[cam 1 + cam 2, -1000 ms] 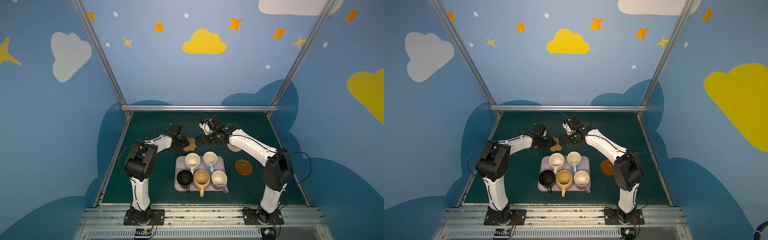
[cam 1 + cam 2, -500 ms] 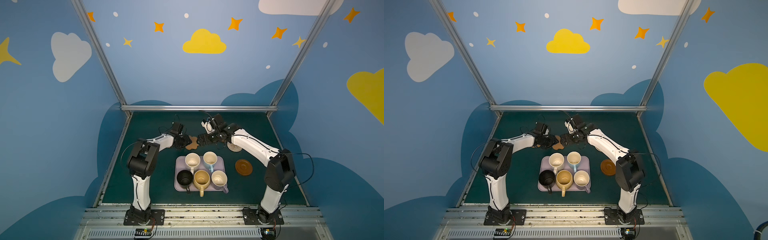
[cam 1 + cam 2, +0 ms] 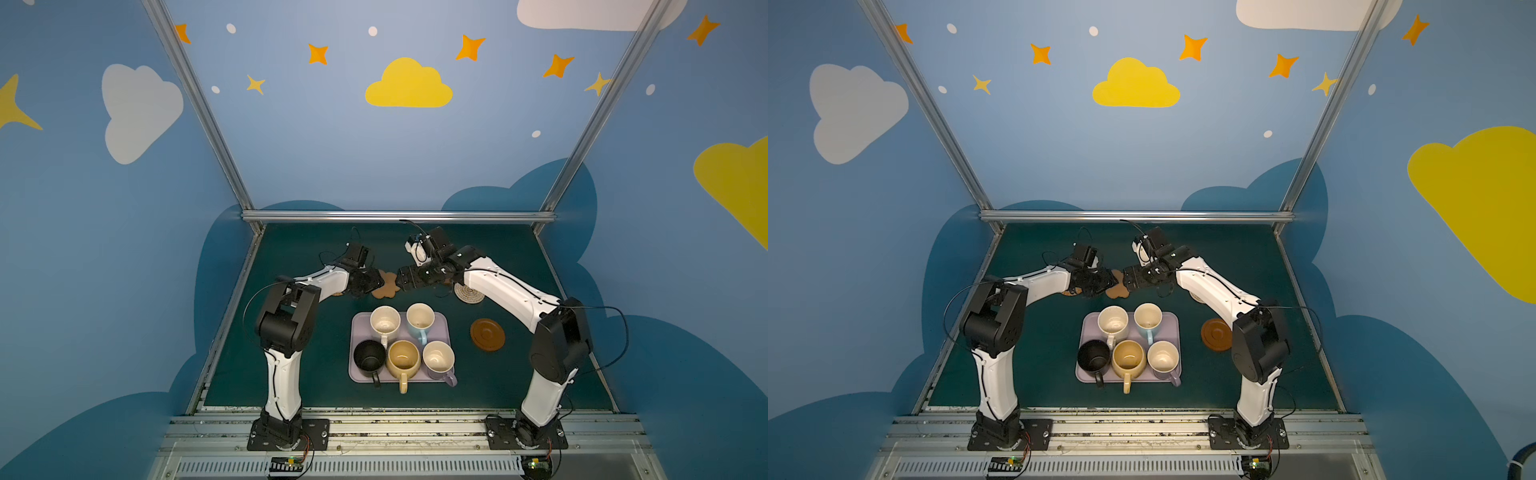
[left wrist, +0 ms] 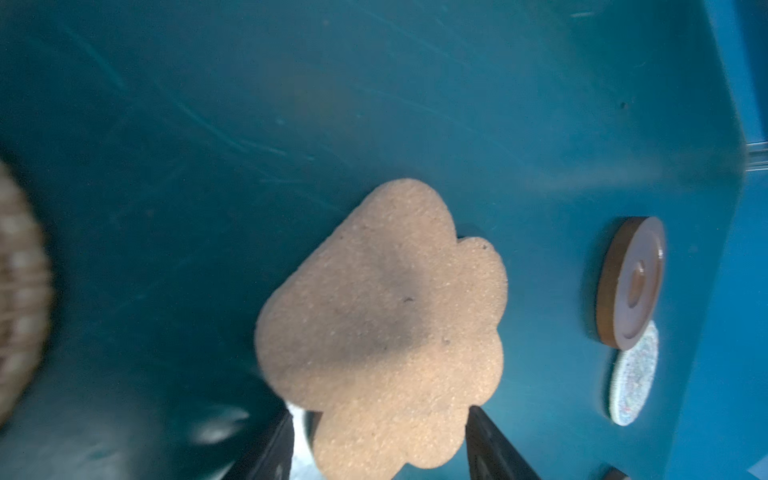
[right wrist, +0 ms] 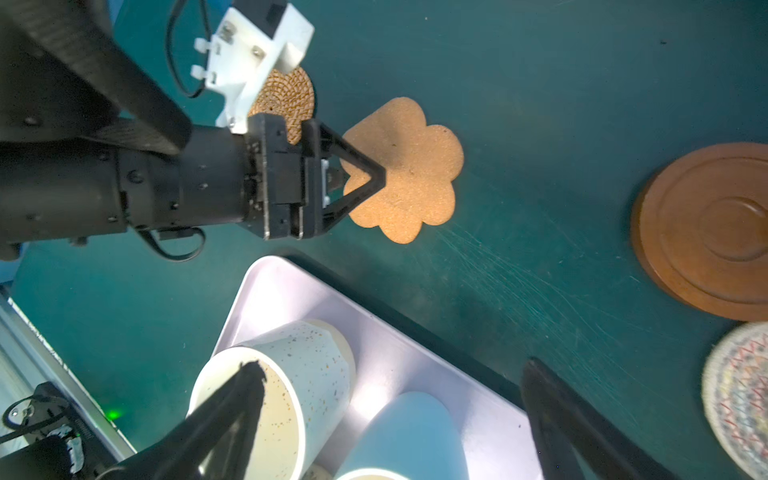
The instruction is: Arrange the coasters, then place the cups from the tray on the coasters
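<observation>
L gripper [image 4: 380, 419] has crept in w/ flower coaster [image 4: 382, 316] btwn its jaws, I can't tell if pinched or freed; R gripper [image 5: 392, 365] gapes empty, so cups [image 3: 402, 357] wait

Blue walls [image 3: 332, 158] w/ clouds [image 3: 408, 85], stars [image 3: 318, 54]; alu frame [image 3: 395, 216]; dark-green tabletop [image 3: 511, 245].

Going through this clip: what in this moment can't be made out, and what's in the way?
Tan woven coaster: all but a sliver under the left arm in both top views; blurred and cut off in the left wrist view.
Wooden disc coaster next to the pale woven coaster: hidden under the right arm in both top views.
Left tool: fingers flank the flower coaster; whether it is gripped is unclear.
</observation>
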You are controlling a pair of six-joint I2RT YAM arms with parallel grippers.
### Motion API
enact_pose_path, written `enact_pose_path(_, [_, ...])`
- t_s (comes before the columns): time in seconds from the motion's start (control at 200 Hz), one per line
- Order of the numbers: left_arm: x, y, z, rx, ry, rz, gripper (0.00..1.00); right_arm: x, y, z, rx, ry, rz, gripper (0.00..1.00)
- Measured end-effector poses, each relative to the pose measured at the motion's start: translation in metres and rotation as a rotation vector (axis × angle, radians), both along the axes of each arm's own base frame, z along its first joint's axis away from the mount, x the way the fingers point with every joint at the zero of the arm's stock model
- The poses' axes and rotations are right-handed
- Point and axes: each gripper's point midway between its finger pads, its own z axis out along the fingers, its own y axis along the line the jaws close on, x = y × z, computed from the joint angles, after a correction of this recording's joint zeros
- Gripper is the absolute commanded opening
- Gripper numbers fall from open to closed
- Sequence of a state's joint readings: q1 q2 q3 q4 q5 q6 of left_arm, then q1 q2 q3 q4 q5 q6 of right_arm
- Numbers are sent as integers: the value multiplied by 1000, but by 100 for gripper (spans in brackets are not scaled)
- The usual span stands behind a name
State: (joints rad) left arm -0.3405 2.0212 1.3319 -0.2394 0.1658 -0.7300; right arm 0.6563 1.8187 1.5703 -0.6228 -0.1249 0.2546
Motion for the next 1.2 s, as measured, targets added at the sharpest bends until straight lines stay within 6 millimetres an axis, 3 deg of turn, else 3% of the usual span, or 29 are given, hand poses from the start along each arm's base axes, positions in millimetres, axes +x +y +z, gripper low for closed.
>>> enact_pose_path(0.135, [-1, 9, 14, 14, -10, 10, 81, 2, -12, -3, -11, 3, -38, 98])
enact_pose_path(0.26, [2, 18, 48, -3, -70, 18, 99, 5, -29, 2, -13, -25, -97, 98])
enact_pose_path(0.445, [2, 24, 111, -40, -204, -13, 100, 11, -51, 29, 1, -118, -157, 98])
enact_pose_path(0.541, [-3, 12, 139, -97, -266, -95, 100, 17, -61, 43, 5, -163, -180, 98])
enact_pose_path(0.646, [-15, -10, 165, -182, -318, -227, 100, 22, -72, 45, -9, -178, -186, 98])
enact_pose_path(0.951, [-37, -64, 219, -238, -425, -467, 100, 45, -108, 22, 5, -88, -285, 98])
enact_pose_path(1.051, [-39, -74, 227, -231, -447, -499, 100, 54, -118, 5, -7, -27, -320, 98])
enact_pose_path(1.196, [-40, -84, 214, -205, -417, -528, 100, 64, -126, -18, -37, 33, -346, 98])
